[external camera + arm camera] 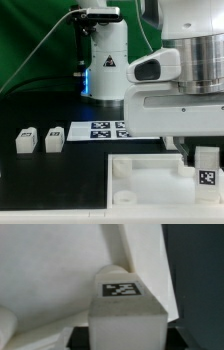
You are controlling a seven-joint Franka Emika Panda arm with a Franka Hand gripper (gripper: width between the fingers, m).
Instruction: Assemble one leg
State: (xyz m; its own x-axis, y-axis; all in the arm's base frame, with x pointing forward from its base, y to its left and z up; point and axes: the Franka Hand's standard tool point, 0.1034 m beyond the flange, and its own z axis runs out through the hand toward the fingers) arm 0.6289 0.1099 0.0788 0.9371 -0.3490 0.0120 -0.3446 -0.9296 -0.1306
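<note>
My gripper point(206, 160) is shut on a leg point(207, 166), a small white block with a black-and-white tag facing the camera. It holds the leg upright at the exterior view's right, over the right corner of the large white tray-like piece point(140, 175). In the wrist view the leg point(125, 308) fills the middle between the dark fingers point(80, 336), its tagged end against the tray's white wall point(60, 274). Whether the leg touches the tray I cannot tell. Two more legs point(25, 141) point(53, 140) lie on the table at the exterior view's left.
The marker board point(100, 130) lies flat on the black table behind the tray. The arm's white base point(105, 60) stands behind the board. A green backdrop closes the far side. The tray's near edge lies by the table's front.
</note>
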